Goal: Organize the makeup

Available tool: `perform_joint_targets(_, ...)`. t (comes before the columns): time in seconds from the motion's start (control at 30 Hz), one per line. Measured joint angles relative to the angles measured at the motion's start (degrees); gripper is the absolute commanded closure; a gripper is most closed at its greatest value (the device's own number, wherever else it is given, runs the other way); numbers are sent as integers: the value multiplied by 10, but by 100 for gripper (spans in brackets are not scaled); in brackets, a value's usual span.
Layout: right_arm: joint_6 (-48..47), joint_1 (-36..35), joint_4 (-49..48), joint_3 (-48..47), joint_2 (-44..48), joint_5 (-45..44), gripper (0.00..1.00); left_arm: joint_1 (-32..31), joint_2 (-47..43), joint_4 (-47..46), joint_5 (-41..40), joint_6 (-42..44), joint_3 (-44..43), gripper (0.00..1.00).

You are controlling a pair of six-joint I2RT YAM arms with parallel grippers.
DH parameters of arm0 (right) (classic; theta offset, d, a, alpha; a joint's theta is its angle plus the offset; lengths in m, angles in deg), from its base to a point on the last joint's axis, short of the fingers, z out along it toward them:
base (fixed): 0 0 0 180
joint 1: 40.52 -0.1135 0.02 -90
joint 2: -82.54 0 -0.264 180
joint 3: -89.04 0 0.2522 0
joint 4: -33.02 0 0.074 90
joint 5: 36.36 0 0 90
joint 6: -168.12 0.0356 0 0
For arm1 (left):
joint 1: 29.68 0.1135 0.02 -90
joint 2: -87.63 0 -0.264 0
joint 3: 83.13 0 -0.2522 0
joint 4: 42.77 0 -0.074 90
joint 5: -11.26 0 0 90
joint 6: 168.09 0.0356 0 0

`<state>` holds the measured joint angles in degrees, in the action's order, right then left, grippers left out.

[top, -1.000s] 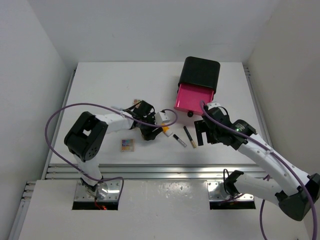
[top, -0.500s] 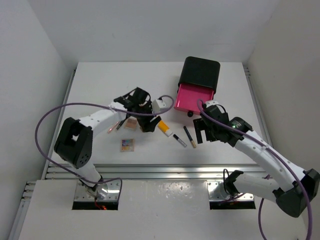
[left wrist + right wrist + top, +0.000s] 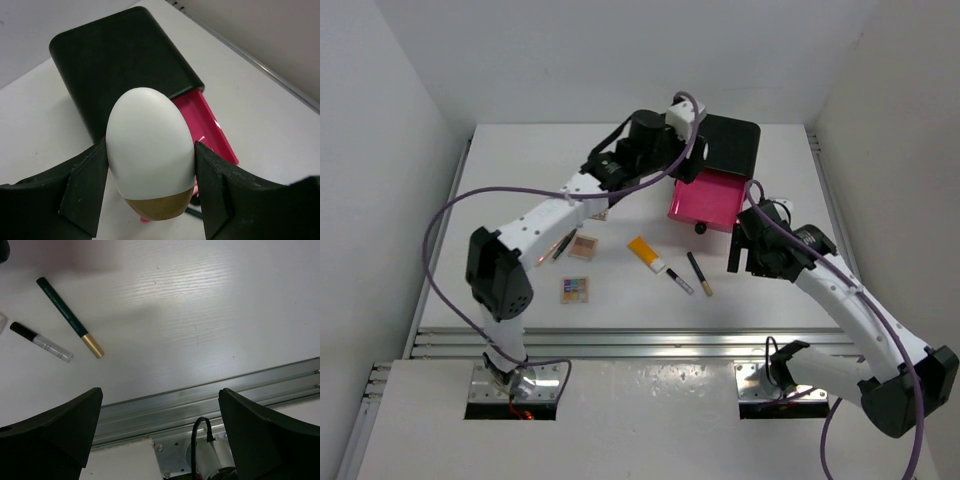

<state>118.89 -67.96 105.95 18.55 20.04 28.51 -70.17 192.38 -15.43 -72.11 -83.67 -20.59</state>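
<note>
My left gripper is shut on a white egg-shaped makeup item with a gold base, held above the black box and its open pink drawer. From above, the left gripper hangs at the drawer's left edge. An orange white-capped tube, a black clear-ended stick and a dark gold-tipped stick lie on the table. A tan palette and a multicolour palette lie further left. My right gripper is open and empty, right of the gold-tipped stick.
The black box stands at the back right. Thin sticks lie beside the tan palette. A metal rail runs along the table's near edge. White walls close in on both sides.
My left arm has swung from the table's middle up and right to the black box, carrying the white egg-shaped item. The right gripper has drifted slightly right, still open.
</note>
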Motion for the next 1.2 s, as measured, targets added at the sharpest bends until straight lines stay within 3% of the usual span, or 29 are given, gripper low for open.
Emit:
perform_joint_targets(0.2, 33, 3, 26, -13, 45, -30, 0, -33, 112, -10, -128, -87, -55, 69)
perform_joint_targets(0.33, 42, 3, 36, -19, 59, -47, 0, -45, 134, 8, -189, -130, -50, 69)
perform_joint_targets(0.5, 44, 3, 43, -19, 65, -56, 0, -56, 142, 10, -237, -156, -50, 60)
perform_joint_targets(0.63, 43, 3, 43, -19, 71, -59, 0, -60, 152, 8, -250, -170, -49, 54)
perform_joint_targets(1.1, -22, 3, 42, -33, 58, -50, 0, -61, 181, 4, -234, -161, -39, 12)
perform_joint_targets(1.2, -43, 3, 39, -41, 45, -31, 0, -61, 181, 5, -234, -150, -50, 9)
